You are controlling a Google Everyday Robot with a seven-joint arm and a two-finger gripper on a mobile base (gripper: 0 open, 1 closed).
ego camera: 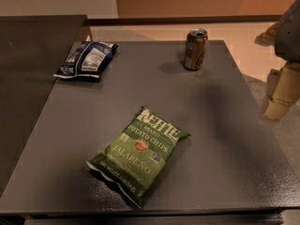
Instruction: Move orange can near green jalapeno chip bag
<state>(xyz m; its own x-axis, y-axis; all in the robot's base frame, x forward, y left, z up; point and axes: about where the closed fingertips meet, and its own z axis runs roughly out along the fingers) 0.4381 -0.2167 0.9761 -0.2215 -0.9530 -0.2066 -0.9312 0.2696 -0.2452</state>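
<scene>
The orange can [195, 49] stands upright near the far edge of the dark grey table [220, 139], right of centre. The green jalapeno chip bag [140, 153] lies flat near the front of the table, its KETTLE lettering facing up. The can and the bag are well apart, with bare table between them. My gripper [280, 97] hangs at the right edge of the view, beyond the table's right side and to the right of the can. It holds nothing that I can see.
A smaller dark blue and white bag [87, 60] lies at the table's far left. A second dark surface [28, 55] adjoins the table on the left. Pale floor and an orange wall lie beyond the far edge.
</scene>
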